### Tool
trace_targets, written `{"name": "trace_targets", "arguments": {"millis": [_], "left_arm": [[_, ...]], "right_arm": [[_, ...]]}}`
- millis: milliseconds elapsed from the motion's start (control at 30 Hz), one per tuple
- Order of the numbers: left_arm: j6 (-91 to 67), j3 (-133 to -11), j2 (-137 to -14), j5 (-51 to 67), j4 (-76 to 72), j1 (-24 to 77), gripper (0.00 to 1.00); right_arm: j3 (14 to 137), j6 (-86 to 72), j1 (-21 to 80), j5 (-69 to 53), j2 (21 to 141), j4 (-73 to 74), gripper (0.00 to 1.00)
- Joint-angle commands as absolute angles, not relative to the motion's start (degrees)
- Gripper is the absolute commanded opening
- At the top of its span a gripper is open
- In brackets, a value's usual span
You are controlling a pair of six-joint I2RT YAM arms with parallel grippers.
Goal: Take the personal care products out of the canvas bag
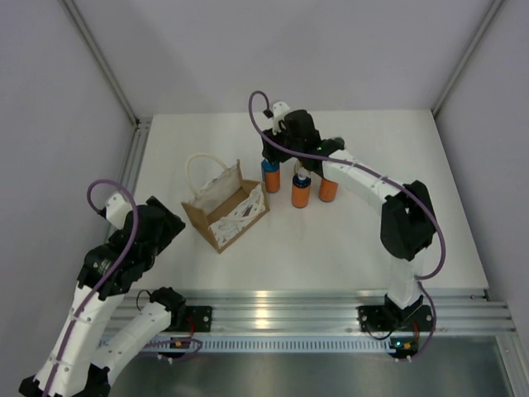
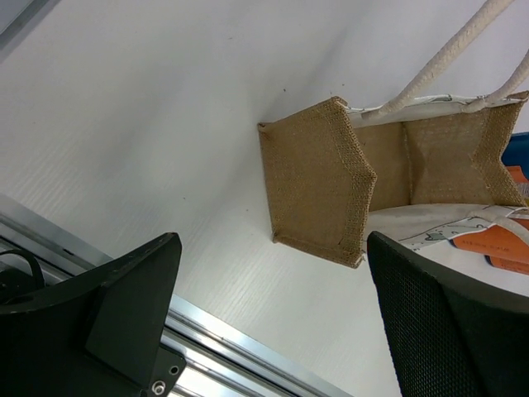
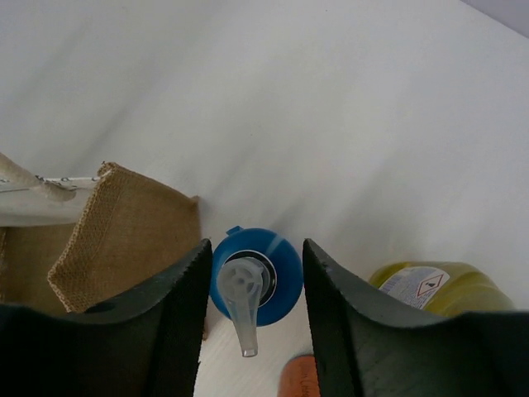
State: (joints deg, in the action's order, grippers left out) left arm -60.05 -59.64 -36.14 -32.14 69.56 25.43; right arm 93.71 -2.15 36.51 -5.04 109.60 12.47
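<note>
Bag [image 1: 225, 207]: tan burlap with a white patterned side panel and a white loop handle [image 1: 197, 168]. It sits mouth open, facing upward. Three orange bottles [image 1: 300, 195] stand upright in a row just right of the bag, apart from one another. Leftmost bottle [image 1: 271, 179]: blue pump cap [image 3: 266, 281], pinched on both sides by the right gripper [image 3: 256, 248]. Yellow bottle [image 3: 434, 285]: labelled, near the leftmost bottle; pose unclear.

Three orange bottles [image 1: 300, 195] are standing in a row right of the one canvas bag [image 1: 216, 222]. One yellow bottle [image 3: 438, 285] is showing beside them. Two arms are rising from the near edge: the left arm [image 1: 99, 281] and the right arm [image 1: 372, 184].
</note>
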Motion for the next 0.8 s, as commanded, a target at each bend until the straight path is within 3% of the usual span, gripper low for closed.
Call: {"name": "trace_targets", "arguments": {"millis": [0,133,500,633,767], "left_arm": [[-58.7,-59.2,-37.4,-32.1,68.6,25.4,0.98],[-55.3,-60.1,-39.9,-32.4,67.4,25.4,0.98],[-39.8,-71.8,-49.9,-36.2,67.4,25.4,0.98],[-33.9,-74.9,-52.6,-34.3,67.6,25.4,0.98],[-32.8,-76.8,-51.5,-35.4,67.5,25.4,0.98]], "right_arm": [[93.4,-1.1,36.6,-4.2,106.5,6.3,0.48],[94.0,-0.9,36.5,-3.2,103.5,7.6,0.62],[89.1,-2.3,35.8,8.6,85.1,21.9,0.66],[83.1,-5.5,34.3,18.1,76.1,26.4,0.79],[77.7,-7.6,32.9,20.2,66.0,32.6,0.94]]}}
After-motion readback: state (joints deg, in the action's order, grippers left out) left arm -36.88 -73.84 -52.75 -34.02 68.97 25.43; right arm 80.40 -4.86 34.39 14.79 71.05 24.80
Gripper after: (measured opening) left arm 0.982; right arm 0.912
